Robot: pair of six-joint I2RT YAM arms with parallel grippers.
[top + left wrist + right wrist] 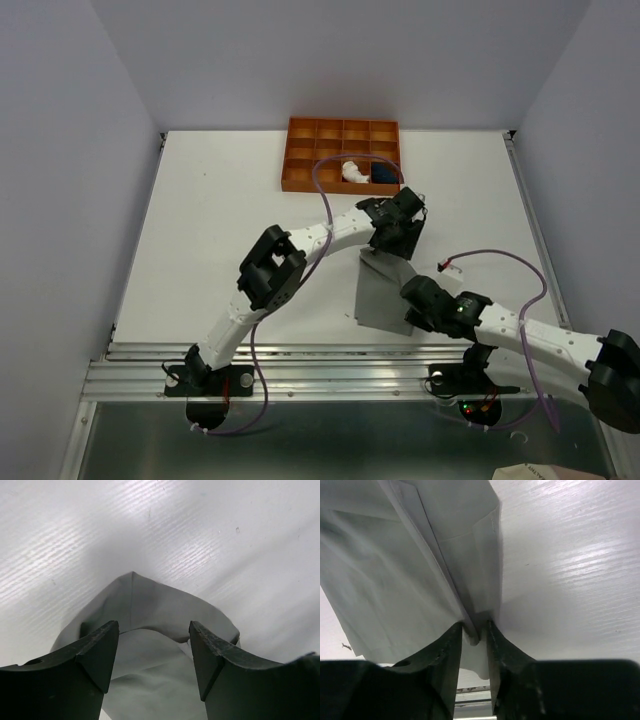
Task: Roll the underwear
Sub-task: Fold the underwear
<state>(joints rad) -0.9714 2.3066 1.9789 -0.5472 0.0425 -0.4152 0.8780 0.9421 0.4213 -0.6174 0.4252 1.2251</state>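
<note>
Top external: orange tray [343, 122] beyond grey underwear [378, 295]; left arm [330, 240] crosses between.

Plain grey cloth on a white desk, with an orange tray beyond it.
The grey underwear [380, 295] has no pattern and looks paler along its seams in the wrist views. The desk [220, 220] is white with fine ribbed streaks of sheen. The tray [300, 152] is orange-brown and holds the pink-white underwear [352, 171] and the navy underwear [383, 174]. The arms [330, 238] are white with black joints. The left tool [154, 630] and right tool [476, 630] are matt black, the cables [322, 190] purple, and the walls [350, 50] pale lilac-grey.
</note>
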